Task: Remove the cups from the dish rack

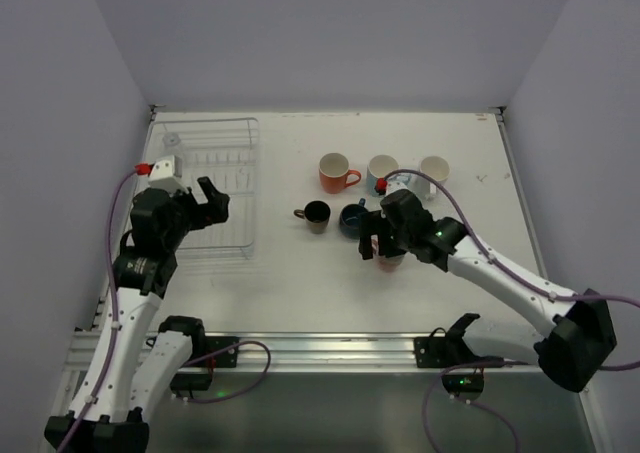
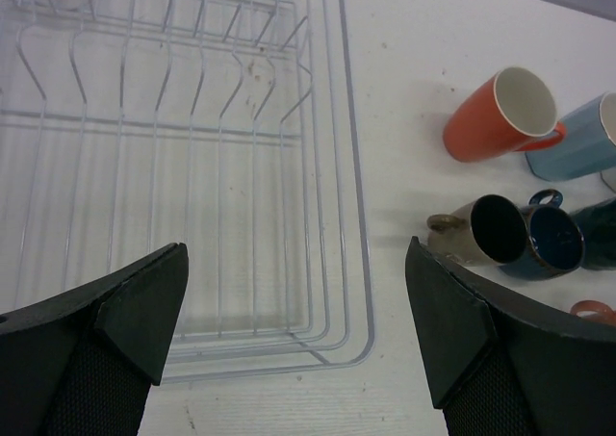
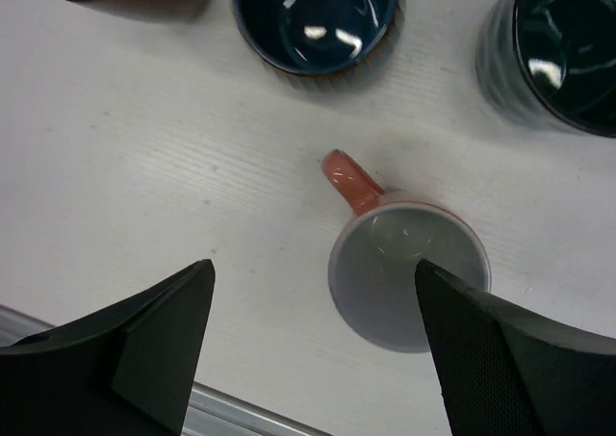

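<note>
Silver-white wire dish rack (image 1: 250,173) on a plain white tabletop (image 1: 300,283). Cups shown: orange mug (image 1: 335,173), cream inside; light blue mug (image 1: 381,171); white mug (image 1: 434,170); dark brown mug (image 1: 316,214), black inside; navy mug (image 3: 318,12), glossy blue inside; salmon pink mug (image 3: 404,272), pale grey-white inside.

Table (image 1: 300,283): dish rack (image 1: 205,188) at its far left. Right of the rack, well apart, three rows. Rear: back-left cup (image 1: 338,172), back-middle cup (image 1: 382,173), back-right cup (image 1: 434,170). Before them: mid-left cup (image 1: 316,214), mid-centre cup (image 1: 352,217), mid-right cup (image 3: 563,51). Nearest: front cup (image 3: 409,272), upright, alone before the middle row.
</note>
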You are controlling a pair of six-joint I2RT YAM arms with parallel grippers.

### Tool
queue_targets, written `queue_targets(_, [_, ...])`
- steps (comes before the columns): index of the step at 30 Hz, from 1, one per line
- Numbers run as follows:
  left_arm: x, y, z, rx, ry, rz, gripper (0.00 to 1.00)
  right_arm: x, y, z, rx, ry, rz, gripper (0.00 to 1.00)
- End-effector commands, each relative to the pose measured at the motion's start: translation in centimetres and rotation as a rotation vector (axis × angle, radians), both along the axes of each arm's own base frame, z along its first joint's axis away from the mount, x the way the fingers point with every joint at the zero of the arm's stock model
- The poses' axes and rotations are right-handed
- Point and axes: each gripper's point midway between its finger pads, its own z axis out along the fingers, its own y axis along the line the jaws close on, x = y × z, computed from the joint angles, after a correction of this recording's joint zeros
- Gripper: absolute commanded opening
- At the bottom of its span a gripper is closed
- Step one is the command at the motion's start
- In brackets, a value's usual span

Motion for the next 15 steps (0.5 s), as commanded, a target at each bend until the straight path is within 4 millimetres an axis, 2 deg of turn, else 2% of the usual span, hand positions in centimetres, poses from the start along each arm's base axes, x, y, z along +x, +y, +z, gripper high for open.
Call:
queue_targets(1, [2.1, 1.5, 6.4, -0.014, -0.133, 0.101, 1.0, 0.2, 1.0, 7.2, 0.139, -0.179, 0.02, 0.88])
queue_targets(3, [3.7, 1.9, 7.3, -0.029, -0.136, 0.149, 1.0, -0.3, 1.2, 9.1, 0.203, -0.239, 0.043, 0.89])
queue_targets(4, [4.5, 2.1, 8.7, -0.04, -0.169, 0.169, 1.0, -1.3, 1.5, 11.2, 0.281, -0.292, 0.079, 0.9])
queue_targets(5, [6.1, 2.6, 7.7, -0.031, -0.129, 0.209, 1.0, -2.0, 1.6, 11.3, 0.316, -0.303, 0.1, 0.9])
queue_targets(6, [7.1, 2.8, 7.5, -0.035, -0.119, 0.231, 1.0, -2.2, 2.2, 12.7, 0.39, -0.35, 0.121, 0.9])
queue_targets(7, [9.4, 3.3, 6.8, -0.025, -0.082, 0.261, 1.0, -3.4, 2.6, 14.5, 0.485, -0.387, 0.157, 0.9])
queue_targets(8, [10.5, 3.8, 6.3, -0.022, -0.057, 0.279, 1.0, -3.9, 2.8, 13.5, 0.512, -0.381, 0.174, 0.9])
queue_targets(9, [11.8, 4.3, 5.8, -0.022, -0.031, 0.291, 1.0, -4.1, 3.3, 14.5, 0.575, -0.42, 0.193, 0.9])
queue_targets(10, [14.1, 5.4, 5.1, -0.013, 0.007, 0.325, 1.0, -4.5, 3.6, 14.7, 0.615, -0.416, 0.202, 0.9])
queue_targets(12, [16.2, 6.6, 4.3, 0.011, 0.027, 0.357, 0.99, -5.6, 4.2, 14.1, 0.664, -0.398, 0.249, 0.9])
queue_targets(13, [17.2, 8.3, 5.0, 0.02, 0.008, 0.397, 0.99, -5.8, 4.4, 14.0, 0.676, -0.391, 0.259, 0.89])
queue_targets(14, [18.7, 8.9, 3.3, 0.035, 0.04, 0.409, 0.99, -6.1, 4.6, 13.4, 0.684, -0.382, 0.276, 0.89])
queue_targets(15, [19.5, 10.0, 2.9, 0.052, 0.045, 0.418, 0.99, -6.2, 4.7, 13.2, 0.685, -0.383, 0.286, 0.88])
